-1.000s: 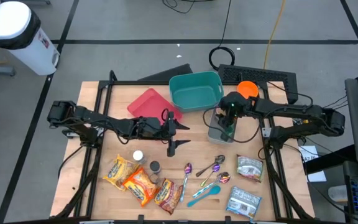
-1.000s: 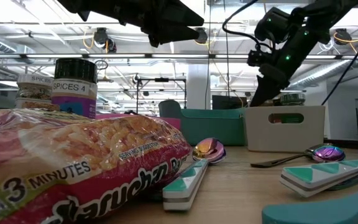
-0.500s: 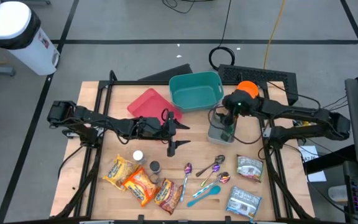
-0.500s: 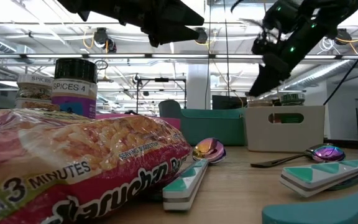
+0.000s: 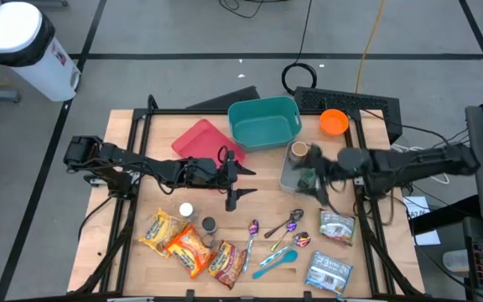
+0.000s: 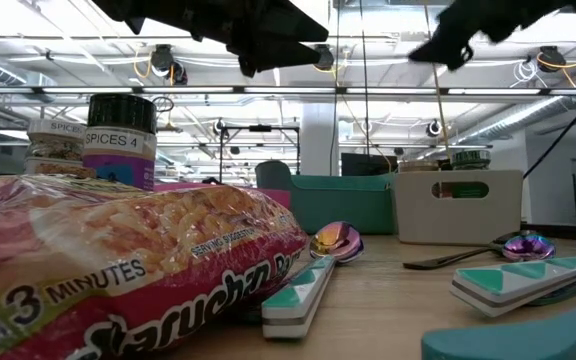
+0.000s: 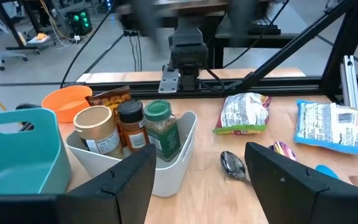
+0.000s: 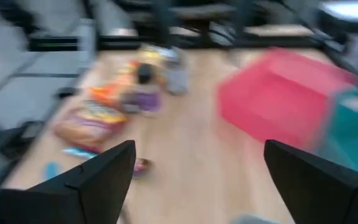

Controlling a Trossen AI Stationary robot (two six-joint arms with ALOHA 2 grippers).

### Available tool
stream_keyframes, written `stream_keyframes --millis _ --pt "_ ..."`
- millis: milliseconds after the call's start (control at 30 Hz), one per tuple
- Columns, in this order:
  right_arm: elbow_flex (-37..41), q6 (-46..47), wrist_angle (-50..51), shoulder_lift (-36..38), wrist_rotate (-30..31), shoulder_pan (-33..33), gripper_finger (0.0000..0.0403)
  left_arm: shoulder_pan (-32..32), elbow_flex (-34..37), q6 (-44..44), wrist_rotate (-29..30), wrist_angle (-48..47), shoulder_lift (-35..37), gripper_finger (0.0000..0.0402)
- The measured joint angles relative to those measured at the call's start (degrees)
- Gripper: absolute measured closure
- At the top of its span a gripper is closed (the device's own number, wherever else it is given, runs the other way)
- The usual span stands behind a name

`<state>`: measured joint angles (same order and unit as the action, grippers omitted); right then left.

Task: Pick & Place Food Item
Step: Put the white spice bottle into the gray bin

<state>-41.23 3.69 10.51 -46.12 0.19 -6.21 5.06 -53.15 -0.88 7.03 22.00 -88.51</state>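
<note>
With three spice jars [image 7: 129,126] standing in the pale grey plastic caddy [image 7: 173,163], the right gripper [image 5: 324,186] hangs spread and empty nearby, so the next pick likely needs a swing toward the two spice jars [image 5: 197,217] on the table, while the left gripper [image 5: 240,183] waits spread, holding nothing, mid-table.

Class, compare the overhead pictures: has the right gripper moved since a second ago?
Yes. The right gripper was over the white bin of spice jars; now it has risen higher above the bin and shifted toward the table's near edge, fingers open.

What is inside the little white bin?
The white bin holds three spice jars standing upright: a tan-lidded jar, a black-lidded jar and a green-lidded jar. The bin's wall hides their lower parts and whatever lies on the bottom.
</note>
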Motion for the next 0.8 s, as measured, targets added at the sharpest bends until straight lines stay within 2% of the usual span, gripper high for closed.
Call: stream_keyframes --millis 167,300,500,600,700,800 --pt "0.0 -1.6 -6.4 -3.4 7.0 -12.0 0.0074 0.0 0.0 1.3 0.0 0.0 0.0 0.0140" --pt "0.0 -2.9 -8.4 -6.7 13.7 -17.2 0.0080 0.0 0.0 1.5 0.0 -0.1 0.0 0.0130" --pt "0.0 -2.7 -11.8 -10.7 14.8 -19.0 0.0081 0.0 0.0 1.8 0.0 -0.8 0.0 0.0120" --pt "0.0 -2.6 -12.9 -11.6 14.8 -19.0 0.0081 0.0 0.0 5.2 -2.5 -1.3 0.2 0.0120" --pt "0.0 -2.6 -12.4 -11.9 14.8 -19.0 0.0081 0.3 0.0 5.7 -5.5 -5.4 2.5 0.0125" --pt "0.0 -1.7 -12.2 -11.9 14.8 -19.0 0.0081 0.8 0.0 5.5 -5.3 -14.1 6.3 0.0130"
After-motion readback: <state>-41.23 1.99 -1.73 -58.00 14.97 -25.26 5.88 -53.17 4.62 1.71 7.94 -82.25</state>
